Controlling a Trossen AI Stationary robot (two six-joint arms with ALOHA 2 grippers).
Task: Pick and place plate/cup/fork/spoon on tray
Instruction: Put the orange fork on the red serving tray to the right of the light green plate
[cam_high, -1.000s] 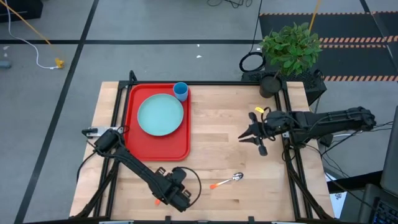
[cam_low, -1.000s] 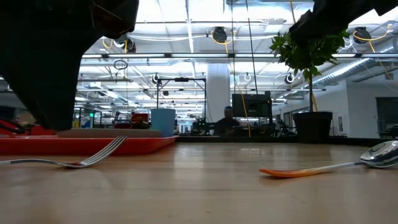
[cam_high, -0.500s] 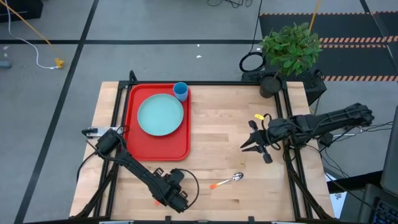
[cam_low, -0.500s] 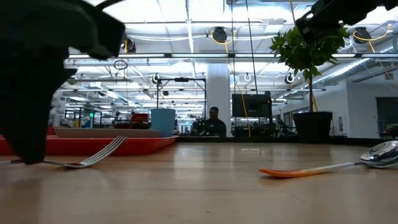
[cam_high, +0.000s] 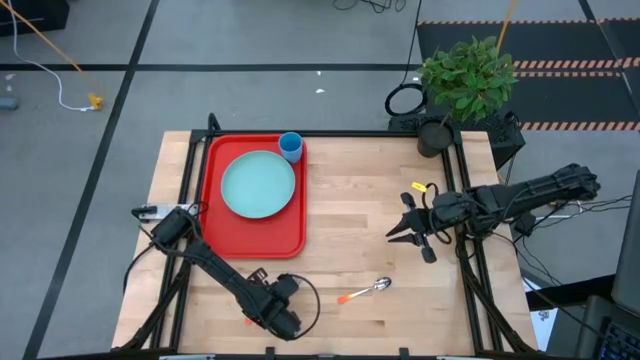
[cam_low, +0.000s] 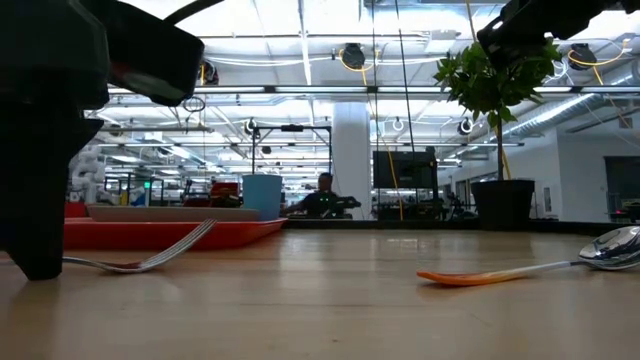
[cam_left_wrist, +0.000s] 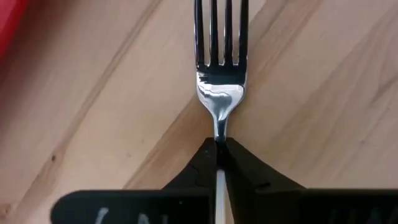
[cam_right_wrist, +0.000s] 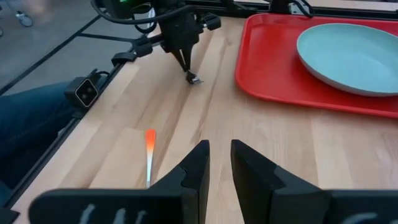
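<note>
Fork lies on the counter near its front edge, just off the tray's front corner; your left pincer is pressed together on its neck, tines pointing away along the wood. Spoon rests on bare counter to the fork's right, well apart from it. Plate sits on the tray, with the cup standing at the tray's far corner beside it. Your right pincer hovers above the counter's right half, its fingers slightly spread and holding nothing.
</note>
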